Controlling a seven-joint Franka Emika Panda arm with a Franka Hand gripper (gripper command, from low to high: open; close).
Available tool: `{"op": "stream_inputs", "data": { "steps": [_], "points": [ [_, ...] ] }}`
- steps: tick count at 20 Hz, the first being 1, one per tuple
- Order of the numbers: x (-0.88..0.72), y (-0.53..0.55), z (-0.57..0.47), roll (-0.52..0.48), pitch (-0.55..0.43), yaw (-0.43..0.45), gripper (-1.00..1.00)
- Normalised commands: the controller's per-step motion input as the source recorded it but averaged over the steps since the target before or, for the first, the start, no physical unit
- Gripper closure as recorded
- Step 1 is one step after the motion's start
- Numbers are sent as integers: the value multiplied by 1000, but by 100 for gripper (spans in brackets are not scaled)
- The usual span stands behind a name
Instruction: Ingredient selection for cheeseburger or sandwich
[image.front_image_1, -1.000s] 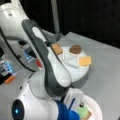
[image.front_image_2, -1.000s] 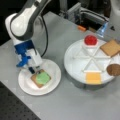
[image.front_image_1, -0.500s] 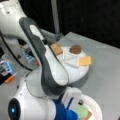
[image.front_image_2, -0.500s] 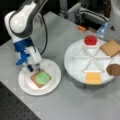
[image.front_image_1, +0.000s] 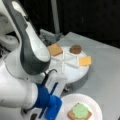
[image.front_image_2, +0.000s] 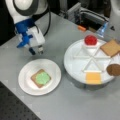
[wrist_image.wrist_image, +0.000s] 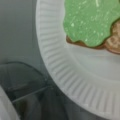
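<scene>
A tan toast square topped with a green lettuce disc (image.front_image_2: 41, 78) lies on the white paper plate (image.front_image_2: 26, 83); this stack also shows in a front view (image.front_image_1: 80, 111) and fills the wrist view's top, lettuce (wrist_image.wrist_image: 92, 20) over toast (wrist_image.wrist_image: 113, 42). My gripper (image.front_image_2: 35, 51) hangs just above the plate's far left rim, open and holding nothing. On the divided white tray (image.front_image_2: 68, 62) sit a red tomato (image.front_image_2: 90, 40), a second toast (image.front_image_2: 110, 47), a dark patty (image.front_image_2: 113, 69) and yellow cheese (image.front_image_2: 93, 78). Toast (image.front_image_1: 55, 49), patty (image.front_image_1: 75, 49) and cheese (image.front_image_1: 85, 60) show in both front views.
The arm's white and blue body (image.front_image_1: 30, 75) fills a front view's left and hides the tomato there. Behind the tray stand grey equipment (image.front_image_2: 87, 15) and a small orange item (image.front_image_2: 81, 28). A dark perforated board (image.front_image_2: 15, 110) lies beyond the table's near left edge.
The gripper has risen away from the paper plate, toward a front view's top. The toast with lettuce stays on the plate.
</scene>
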Motion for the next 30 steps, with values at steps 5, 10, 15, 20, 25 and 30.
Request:
{"op": "stream_inputs", "data": {
  "steps": [5, 10, 15, 20, 25, 30],
  "points": [
    [-344, 671, 540, -593, 59, -94, -100],
    [-349, 645, 529, -433, 58, 8, -100],
    [-418, 380, 169, -213, 32, -7, -100],
    [-442, 171, -46, -143, 40, -72, -100],
    [-356, 366, -139, -338, -43, -90, -100],
    [-357, 757, -111, -422, -82, -56, -100]
  ]
}}
